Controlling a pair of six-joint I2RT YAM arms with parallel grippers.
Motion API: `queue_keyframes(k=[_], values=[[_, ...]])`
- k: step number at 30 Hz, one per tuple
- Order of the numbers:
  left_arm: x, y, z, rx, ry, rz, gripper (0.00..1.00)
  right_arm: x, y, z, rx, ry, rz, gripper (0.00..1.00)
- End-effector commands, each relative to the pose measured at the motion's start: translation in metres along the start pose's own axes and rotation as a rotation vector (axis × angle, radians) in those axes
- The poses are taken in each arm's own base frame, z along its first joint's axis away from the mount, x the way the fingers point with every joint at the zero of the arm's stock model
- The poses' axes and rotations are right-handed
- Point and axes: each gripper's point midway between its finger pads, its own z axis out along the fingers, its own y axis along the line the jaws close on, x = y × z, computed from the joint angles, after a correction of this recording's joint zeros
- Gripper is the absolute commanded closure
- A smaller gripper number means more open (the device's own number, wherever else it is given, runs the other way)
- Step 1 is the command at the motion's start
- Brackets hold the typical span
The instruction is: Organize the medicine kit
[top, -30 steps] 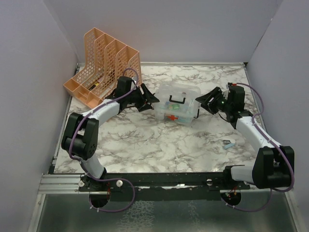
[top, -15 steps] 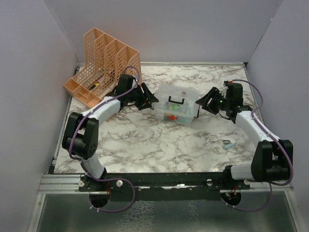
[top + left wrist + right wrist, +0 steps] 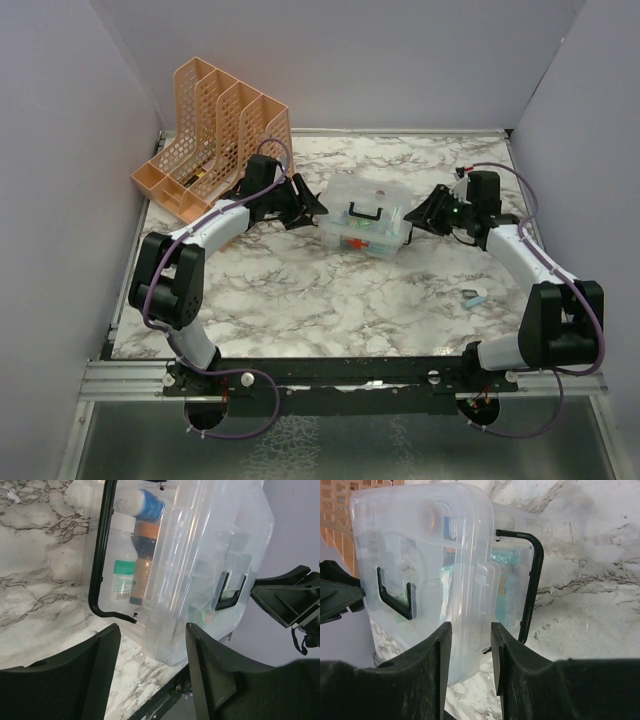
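The medicine kit (image 3: 365, 222) is a clear plastic box with a red cross and a black handle, standing mid-table with its see-through lid down. Through its walls I see bottles and packets. My left gripper (image 3: 306, 211) is open at the kit's left end. In the left wrist view (image 3: 152, 647) a corner of the kit (image 3: 200, 555) reaches between the fingertips. My right gripper (image 3: 421, 218) is open at the kit's right end. In the right wrist view (image 3: 471, 642) its fingers straddle a clear edge of the kit (image 3: 420, 555).
An orange mesh file rack (image 3: 215, 135) stands at the back left, behind my left arm. A small pale blue item (image 3: 475, 296) lies on the marble table (image 3: 330, 300) at the right, near my right forearm. Walls close in the sides and back.
My right gripper has turned and narrowed its opening at the kit's right end. My left gripper has stayed at the left end. The kit has stayed put.
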Motion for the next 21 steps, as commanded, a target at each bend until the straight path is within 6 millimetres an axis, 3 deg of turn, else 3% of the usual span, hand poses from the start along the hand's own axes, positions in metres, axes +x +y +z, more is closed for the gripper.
queue_keyframes(k=[1,5,9,16,21], values=[[0.018,0.017,0.000,-0.045,0.065,0.004,0.41,0.013,-0.009,-0.008,0.042,0.058,-0.033,0.62],[0.024,0.021,-0.002,-0.048,0.088,0.023,0.35,0.011,-0.002,-0.016,0.031,0.063,-0.067,0.54],[0.022,0.026,-0.002,-0.079,0.080,0.036,0.35,0.012,-0.009,-0.015,0.068,0.068,-0.061,0.53],[0.001,-0.001,-0.005,-0.034,0.040,0.107,0.30,0.006,-0.029,-0.011,0.195,0.058,-0.007,0.55],[-0.013,-0.019,-0.008,-0.013,0.023,0.174,0.24,-0.012,0.001,-0.018,0.098,0.011,-0.028,0.50]])
